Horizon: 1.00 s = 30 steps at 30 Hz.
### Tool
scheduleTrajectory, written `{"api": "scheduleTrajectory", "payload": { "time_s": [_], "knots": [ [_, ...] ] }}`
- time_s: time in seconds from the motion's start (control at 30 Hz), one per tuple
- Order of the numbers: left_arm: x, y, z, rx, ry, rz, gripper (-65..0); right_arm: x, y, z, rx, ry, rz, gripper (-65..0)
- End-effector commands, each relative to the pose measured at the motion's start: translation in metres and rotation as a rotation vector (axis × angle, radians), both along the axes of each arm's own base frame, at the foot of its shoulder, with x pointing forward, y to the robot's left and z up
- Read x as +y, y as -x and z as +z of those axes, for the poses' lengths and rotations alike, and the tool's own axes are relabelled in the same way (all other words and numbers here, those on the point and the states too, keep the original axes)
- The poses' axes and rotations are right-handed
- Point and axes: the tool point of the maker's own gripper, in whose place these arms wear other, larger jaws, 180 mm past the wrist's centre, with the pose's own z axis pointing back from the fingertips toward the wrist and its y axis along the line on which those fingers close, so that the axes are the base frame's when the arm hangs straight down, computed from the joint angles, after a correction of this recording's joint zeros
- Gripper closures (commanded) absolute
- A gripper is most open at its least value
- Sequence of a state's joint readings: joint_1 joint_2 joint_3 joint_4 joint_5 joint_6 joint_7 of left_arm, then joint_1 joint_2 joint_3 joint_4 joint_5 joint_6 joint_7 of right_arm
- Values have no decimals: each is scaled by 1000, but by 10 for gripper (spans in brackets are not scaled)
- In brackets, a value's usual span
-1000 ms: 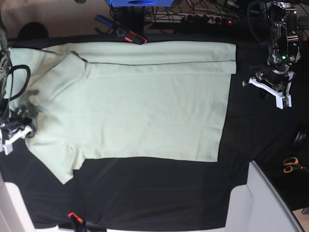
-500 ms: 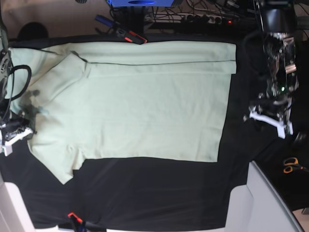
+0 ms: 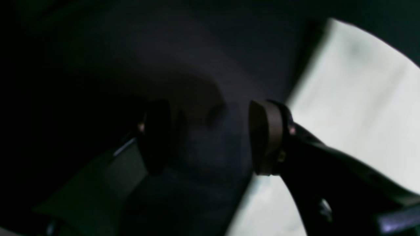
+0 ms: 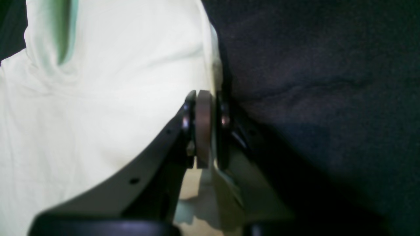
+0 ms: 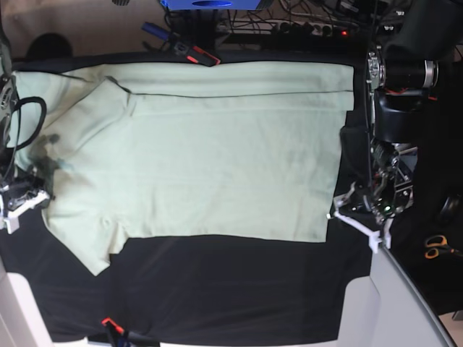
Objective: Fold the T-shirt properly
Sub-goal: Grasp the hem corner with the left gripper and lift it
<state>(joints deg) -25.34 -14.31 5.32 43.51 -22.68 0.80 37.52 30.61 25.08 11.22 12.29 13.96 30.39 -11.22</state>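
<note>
The pale mint-green T-shirt [image 5: 210, 159] lies spread flat on the black table cloth [image 5: 239, 289], its far long side folded in over the body. My left gripper [image 5: 356, 217] is down at the shirt's near right hem corner. In the left wrist view the left gripper [image 3: 210, 137] is open, with only black cloth between its pads and the T-shirt [image 3: 354, 98] just beyond the right finger. My right gripper [image 5: 25, 196] sits at the shirt's left edge. In the right wrist view the right gripper [image 4: 205, 127] is shut, pinching the edge of the T-shirt [image 4: 98, 98].
Orange-handled scissors [image 5: 436, 247] lie at the right edge. A red and black tool [image 5: 195, 54] lies by the shirt's far edge, beside cables and a blue object [image 5: 210, 3]. A white panel [image 5: 405, 303] fills the near right corner. A clamp [image 5: 114, 329] sits at the near edge.
My left arm has swung from the far right corner toward the near right hem corner, and its jaws have opened. My right gripper has shut on the shirt's left edge.
</note>
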Motion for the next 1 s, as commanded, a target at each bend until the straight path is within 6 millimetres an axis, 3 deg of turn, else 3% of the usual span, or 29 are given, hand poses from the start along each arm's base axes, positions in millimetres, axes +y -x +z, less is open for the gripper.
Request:
{"api": "scheduleTrajectory", "payload": {
  "time_s": [0.0,0.23,0.5,0.97],
  "knots": [
    [3,-20,20,-66,2,5,-380,-13,-16,20,-61,15,-13,-30],
    [-19,-38,32,-112,90,11,-380,-13,-16,20,-62,16,-12,-30],
    [-38,-33,2,4,151,40,-380,-13,-11,16,-50,16,-12,-30],
    [-74,-25,-12,29,199,12,-371,-15,-11,16,-50,18,-13,-30]
  ]
}}
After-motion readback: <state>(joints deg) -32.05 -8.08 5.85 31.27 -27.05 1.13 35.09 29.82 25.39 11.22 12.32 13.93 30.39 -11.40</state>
